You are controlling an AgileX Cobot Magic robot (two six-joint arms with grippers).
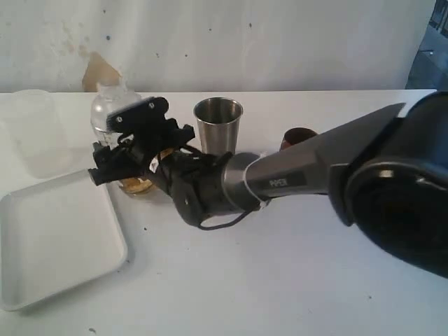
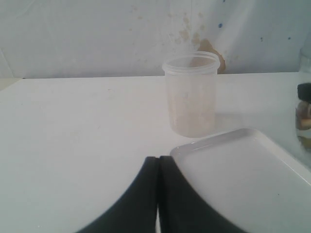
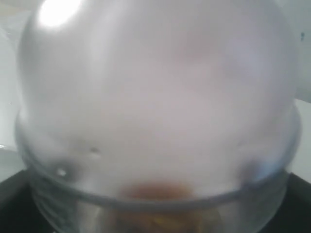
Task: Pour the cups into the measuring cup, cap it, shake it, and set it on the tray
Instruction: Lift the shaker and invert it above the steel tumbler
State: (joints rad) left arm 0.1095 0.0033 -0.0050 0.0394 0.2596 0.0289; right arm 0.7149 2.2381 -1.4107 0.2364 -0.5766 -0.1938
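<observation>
The right gripper [image 1: 120, 165] reaches across from the right and has its jaws spread wide around the measuring cup [image 1: 112, 112], with a dark finger against each side of it. The cup wears a clear domed lid, which fills the right wrist view, and holds something amber-brown at the bottom. It stands on the white table [image 1: 280, 280], just past the far right corner of the white tray [image 1: 56, 245] and not on it. The steel tumbler [image 1: 218, 126] stands just right of it, close beside the gripper's wrist. Farther right, the wooden cup [image 1: 299, 136] is half hidden behind the right arm's forearm. A frosted cup [image 1: 35, 129] stands at the far left, beyond the tray. The left gripper [image 2: 159, 187] is pinched together on nothing, near the tray's corner.
</observation>
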